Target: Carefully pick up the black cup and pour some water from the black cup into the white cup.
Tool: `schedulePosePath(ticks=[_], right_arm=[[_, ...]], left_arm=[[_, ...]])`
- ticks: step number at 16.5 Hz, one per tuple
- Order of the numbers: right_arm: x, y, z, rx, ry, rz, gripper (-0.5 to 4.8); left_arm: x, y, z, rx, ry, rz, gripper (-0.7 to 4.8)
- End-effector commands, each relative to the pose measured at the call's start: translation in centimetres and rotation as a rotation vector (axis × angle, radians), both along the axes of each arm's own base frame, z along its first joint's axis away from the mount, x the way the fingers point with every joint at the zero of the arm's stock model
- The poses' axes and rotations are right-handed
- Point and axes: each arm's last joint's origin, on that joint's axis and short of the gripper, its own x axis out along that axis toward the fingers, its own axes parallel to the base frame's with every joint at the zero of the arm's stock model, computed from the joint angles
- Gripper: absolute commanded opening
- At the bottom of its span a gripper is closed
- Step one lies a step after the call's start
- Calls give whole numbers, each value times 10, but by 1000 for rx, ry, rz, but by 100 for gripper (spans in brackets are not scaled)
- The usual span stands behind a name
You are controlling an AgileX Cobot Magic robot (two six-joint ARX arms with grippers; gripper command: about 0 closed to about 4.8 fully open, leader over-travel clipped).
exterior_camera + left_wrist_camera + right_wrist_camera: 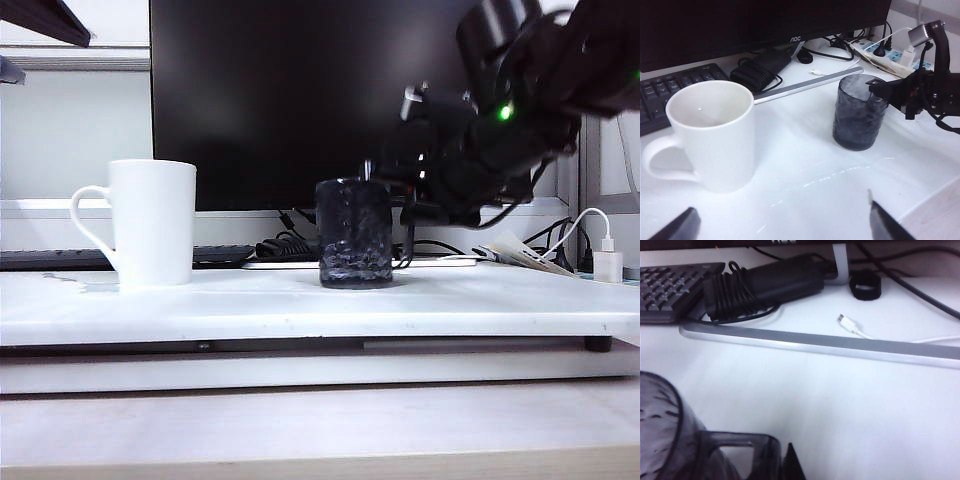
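Sitting upright on the white bench (300, 305) are both mugs, well apart: the white cup (152, 222) on the left of the exterior view with its loop handle pointing away from the other one, and the black cup (354, 232) around the middle, speckled grey near the base. The right pincer (879, 89) has its fingers together and is right at the black cup's rim on the handle side; in the left wrist view its dark tip looks like it's touching or just about touching the rim, but I honestly can't tell if it's hooked on anything. From the right wrist view you get the black cup (660, 435) up close with its thin handle (742, 447) and one dark fingertip (792, 465) just beside it. The left pincer (780, 225) hangs above the bench on the near side of the cups, with its fingers spread wide apart and nothing between them; only the two tips show. Behind the cups there's a black monitor (290, 90), a keyboard (670, 95), a coiled power brick (765, 282) and a loose white cable (855, 327). Can't make out any water in either cup from these angles.
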Motion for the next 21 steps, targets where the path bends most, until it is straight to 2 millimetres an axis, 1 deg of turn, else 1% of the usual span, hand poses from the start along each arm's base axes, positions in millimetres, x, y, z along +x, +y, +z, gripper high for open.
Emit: schedulePosePath(ticks=[1, 4, 10, 11, 13, 19, 21], right_arm=[[2, 2, -1, 8, -7, 0, -2], [4, 3, -9, -4, 16, 0, -2], [3, 2, -11, -17, 37, -1, -1], [3, 2, -12, -20, 44, 0, 19], [3, 2, -10, -15, 34, 0, 178], [-1, 0, 6, 1, -4, 2, 181], [-8, -3, 16, -14, 24, 2, 181]], left_arm=[[0, 0, 2, -3, -12, -2, 479], [0, 0, 0, 0, 2, -3, 479], [-1, 0, -2, 3, 27, -3, 479], [-1, 0, -2, 3, 28, -5, 479], [-1, 0, -2, 3, 28, -5, 479], [-1, 0, -2, 3, 29, -5, 479], [-1, 0, -2, 2, 26, -5, 479]])
